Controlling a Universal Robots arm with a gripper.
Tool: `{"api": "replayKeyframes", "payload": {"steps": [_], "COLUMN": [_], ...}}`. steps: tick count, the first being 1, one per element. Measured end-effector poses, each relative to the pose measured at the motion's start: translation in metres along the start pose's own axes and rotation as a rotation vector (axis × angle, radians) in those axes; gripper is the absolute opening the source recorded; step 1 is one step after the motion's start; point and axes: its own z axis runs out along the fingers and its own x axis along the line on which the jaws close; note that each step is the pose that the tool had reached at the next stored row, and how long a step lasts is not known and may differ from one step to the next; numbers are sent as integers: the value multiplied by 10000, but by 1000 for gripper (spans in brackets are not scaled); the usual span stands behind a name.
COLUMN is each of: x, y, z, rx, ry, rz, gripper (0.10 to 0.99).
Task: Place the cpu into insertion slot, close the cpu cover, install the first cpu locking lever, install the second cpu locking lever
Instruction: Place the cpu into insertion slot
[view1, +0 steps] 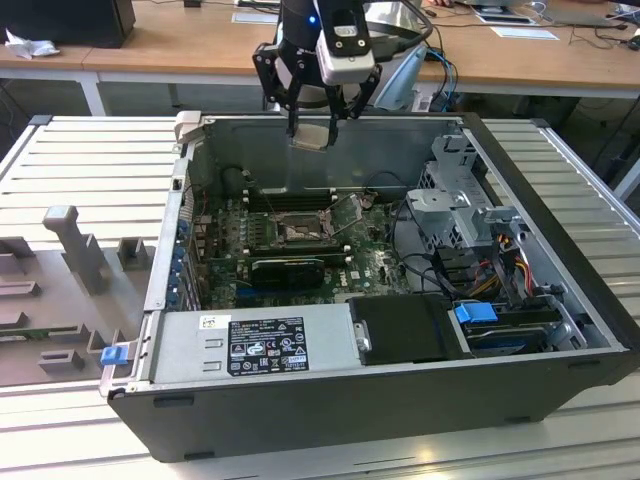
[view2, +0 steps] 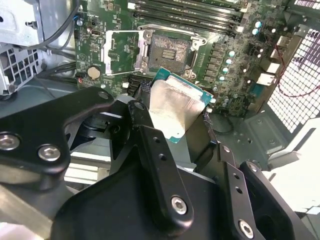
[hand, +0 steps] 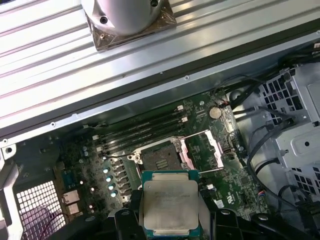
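Hanging over the rear wall of the open computer case (view1: 400, 405), your arm points straight down in the exterior view. The gripper (view1: 312, 128) is clenched on the cpu (view1: 310, 138), which is held roughly level and well above everything inside. The case lies on its side on a slatted table (view1: 100, 165). In it you have the green board (view1: 375, 262) on the floor, a grey power supply (view1: 255, 345) along the near wall, and a metal drive cage (view1: 460, 205) towards the exterior view's right. The insertion slot (view1: 300, 232) sits mid-board, and the cpu cover (view1: 346, 212) appears to be swung up beside it, though it is small from here. In the second wrist view, the black fingers (view2: 144, 122) pinch the cpu (view2: 177, 112) by two opposite edges, silver top towards the camera and a green rim showing around it. Beyond it the insertion slot (view2: 169, 50) lies bare, its dark pin field exposed. The cpu cover (view2: 124, 52) is swung open, standing at a slant just beside the slot, and the long memory slots (view2: 190, 15) run past the far side. In the first wrist view, the cpu (hand: 170, 202) is gripped just short of the insertion slot (hand: 161, 161), apart from it and not over it. The cpu cover (hand: 202, 150) stands open on the side nearer the drive cage (hand: 295, 120), and dark cables (hand: 255, 150) loop between the cage and the board.
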Motion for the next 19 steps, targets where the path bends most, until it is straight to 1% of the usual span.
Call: {"api": "replayKeyframes", "payload": {"steps": [19], "x": [0], "y": [-1], "z": [10], "rx": [-24], "ry": [-106], "rz": [1185], "gripper": [529]}}
